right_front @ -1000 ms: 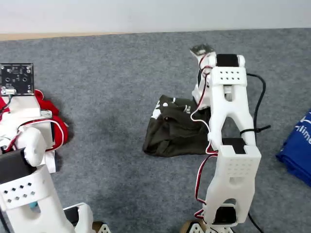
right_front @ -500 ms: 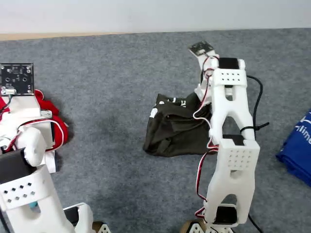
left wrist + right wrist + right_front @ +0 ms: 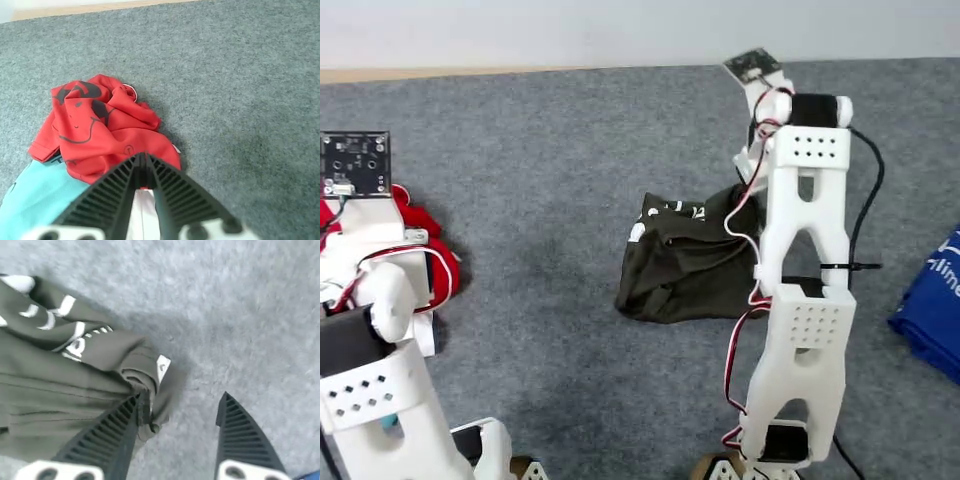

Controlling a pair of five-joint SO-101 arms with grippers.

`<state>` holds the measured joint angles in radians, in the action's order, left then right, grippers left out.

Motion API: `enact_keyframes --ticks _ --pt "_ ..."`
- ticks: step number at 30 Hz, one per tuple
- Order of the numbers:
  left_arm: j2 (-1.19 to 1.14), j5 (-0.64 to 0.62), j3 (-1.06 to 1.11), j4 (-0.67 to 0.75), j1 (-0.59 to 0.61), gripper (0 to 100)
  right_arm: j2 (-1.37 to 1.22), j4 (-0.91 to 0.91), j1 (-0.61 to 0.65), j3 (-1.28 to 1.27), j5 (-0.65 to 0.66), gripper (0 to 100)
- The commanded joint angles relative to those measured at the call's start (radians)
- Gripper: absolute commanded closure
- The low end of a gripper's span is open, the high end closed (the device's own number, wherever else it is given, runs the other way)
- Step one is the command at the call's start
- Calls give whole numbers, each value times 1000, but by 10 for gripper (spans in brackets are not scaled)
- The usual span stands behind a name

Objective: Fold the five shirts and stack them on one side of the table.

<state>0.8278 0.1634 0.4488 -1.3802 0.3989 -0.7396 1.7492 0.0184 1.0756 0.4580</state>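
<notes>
The right hand (image 3: 181,399) hangs partly open at the bunched corner of the dark olive shirt (image 3: 678,270), one jaw against the cloth, the other over bare table (image 3: 540,200), and the crumpled shirt spreads mid-table from there toward the side of the left arm (image 3: 380,390).

High camera down over table (image 3: 540,180) — wrist cameras close on red shirt (image 3: 105,130), dark shirt (image 3: 60,390)

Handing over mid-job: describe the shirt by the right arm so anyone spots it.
Middle of the grey table, at the right claw. A crumpled dark olive shirt with white lettering; the red shirt and blue shirt lie toward the edges.
</notes>
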Motion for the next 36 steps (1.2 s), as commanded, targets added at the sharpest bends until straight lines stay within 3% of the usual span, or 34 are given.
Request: enact_keyframes --ticks 1,11,17,20,36 --pt "17 8 8 20 -8 992 36 48 45 92 6 770" --pt "20 8 7 20 -6 992 200 48 274 -198 5 769" --pt "20 9 7 18 -6 992 300 48 295 -436 5 767" --pt "20 8 7 18 -6 992 317 48 295 -496 6 715" --pt "20 5 8 14 -6 992 188 42 387 -528 11 684"
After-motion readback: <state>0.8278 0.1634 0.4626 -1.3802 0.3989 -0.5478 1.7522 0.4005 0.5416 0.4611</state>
